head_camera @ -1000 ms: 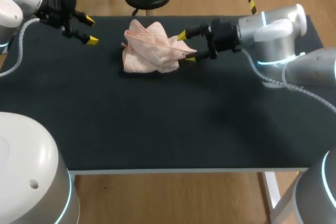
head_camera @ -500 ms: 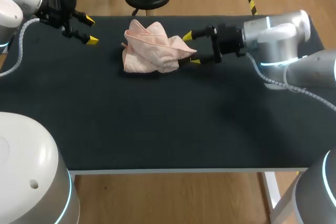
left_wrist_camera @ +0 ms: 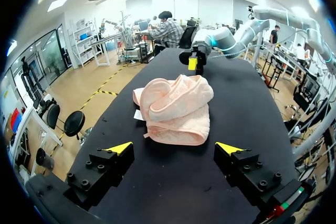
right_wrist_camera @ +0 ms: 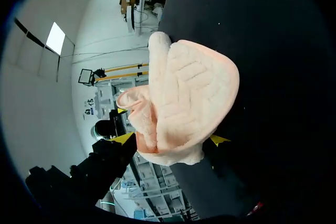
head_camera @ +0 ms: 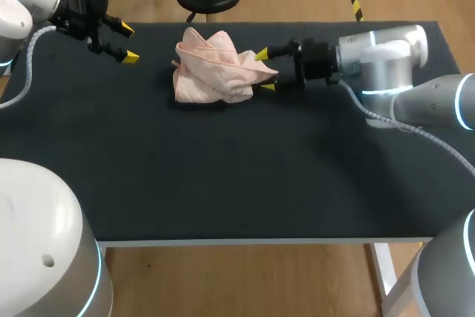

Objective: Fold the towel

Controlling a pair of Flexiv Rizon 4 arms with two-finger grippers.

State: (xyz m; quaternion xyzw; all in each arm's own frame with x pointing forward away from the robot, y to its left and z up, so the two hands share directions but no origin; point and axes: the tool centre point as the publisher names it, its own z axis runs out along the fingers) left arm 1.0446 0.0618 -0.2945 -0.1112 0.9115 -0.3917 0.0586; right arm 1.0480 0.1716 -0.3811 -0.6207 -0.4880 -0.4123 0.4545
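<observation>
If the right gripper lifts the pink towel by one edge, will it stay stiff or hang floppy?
Probably floppy: the towel lies in a loose crumpled heap of soft folds, so it would likely sag and unfold below the right gripper. It looks light and fluffy, so a push may bunch it on the table rather than slide.

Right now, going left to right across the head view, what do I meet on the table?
Left gripper → crumpled pink towel → right gripper, with the towel's right corner reaching in between its fingers → right arm, coming in from the right edge.
</observation>
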